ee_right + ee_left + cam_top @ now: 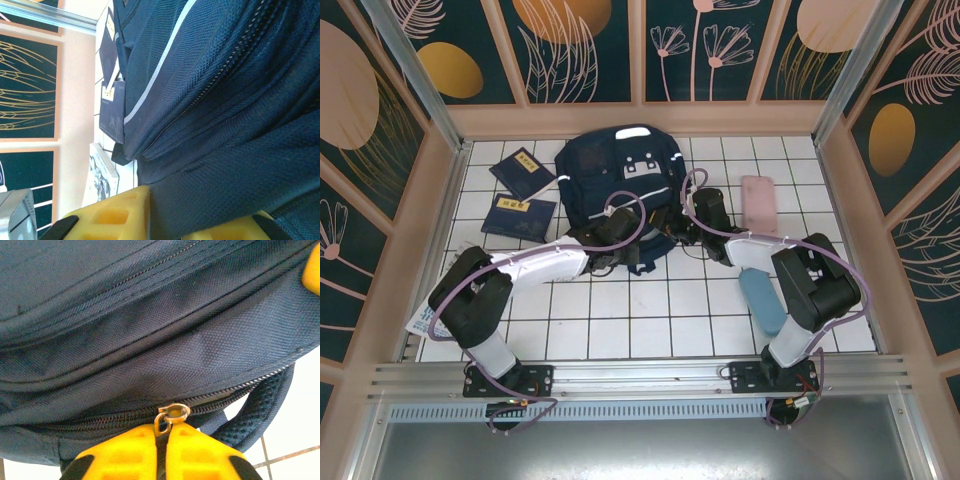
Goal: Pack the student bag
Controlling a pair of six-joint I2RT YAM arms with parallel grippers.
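At the upper centre of the top view, the student bag (620, 165) is lying flat on the white tiled table (620, 310), front panel up, with its lower edge facing the two arms. The left gripper (628, 228) is reaching in to that lower edge. In the left wrist view its yellow fingers (125, 457) are pressing together at the bottom of the frame and pinching the metal zipper pull (171, 416). Judgement: the pull is being held so that the compartment can be drawn open before anything goes in.

The right gripper (682, 220) is sitting at the bag's lower right flank. In the right wrist view its fingers (120, 215) are standing slightly apart with a fold of navy fabric between them. Contact is not fully visible, but they appear to be about to clamp the cloth, probably to anchor the bag against the drag of the zip.

Bag condition: it is showing dark navy woven fabric, white reflective stripes and a pale patch with small squares near its top. A padded mesh strap (260, 410) is trailing at the lower right of the left wrist view. The zip teeth are lying parted along part of the visible run, so the bag is reading as partly opened.

The upper booklet (523, 172), lower booklet (518, 216), pink case (758, 205) and teal case (760, 300) are waiting on the tiles outside it.
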